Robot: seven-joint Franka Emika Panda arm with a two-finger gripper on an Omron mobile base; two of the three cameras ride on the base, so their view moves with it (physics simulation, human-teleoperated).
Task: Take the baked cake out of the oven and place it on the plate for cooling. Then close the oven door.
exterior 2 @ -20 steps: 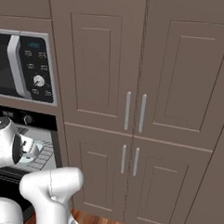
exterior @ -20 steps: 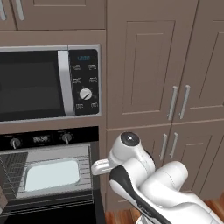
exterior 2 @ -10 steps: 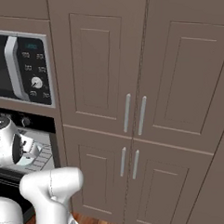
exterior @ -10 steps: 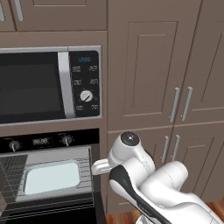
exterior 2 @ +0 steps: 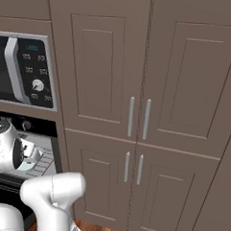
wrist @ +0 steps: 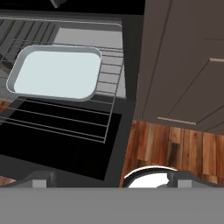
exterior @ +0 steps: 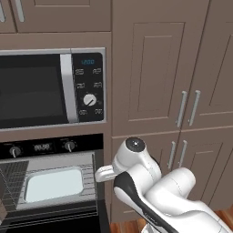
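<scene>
The oven (exterior: pixel 50 182) stands open under its control strip (exterior: pixel 41 147). Its grey interior holds a pale rectangular tray (wrist: pixel 54 72) with a grey rim, resting on a wire rack (wrist: pixel 107 94); whether the pale filling is the cake I cannot tell. The oven door (wrist: pixel 57 146) lies folded down, a flat black panel below the rack. My gripper (wrist: pixel 112 179) hovers in front of and above the door, to the right of the tray, its tips far apart and nothing between them. The tray also shows in the left base view (exterior: pixel 54 184).
A silver-trimmed microwave (exterior: pixel 45 88) sits above the oven. Tall brown cabinet doors (exterior: pixel 189 107) with silver handles fill the wall right of the oven. Wooden floor (wrist: pixel 175 144) lies beside the open door. My arm (exterior: pixel 150 186) stands close to the oven's right edge.
</scene>
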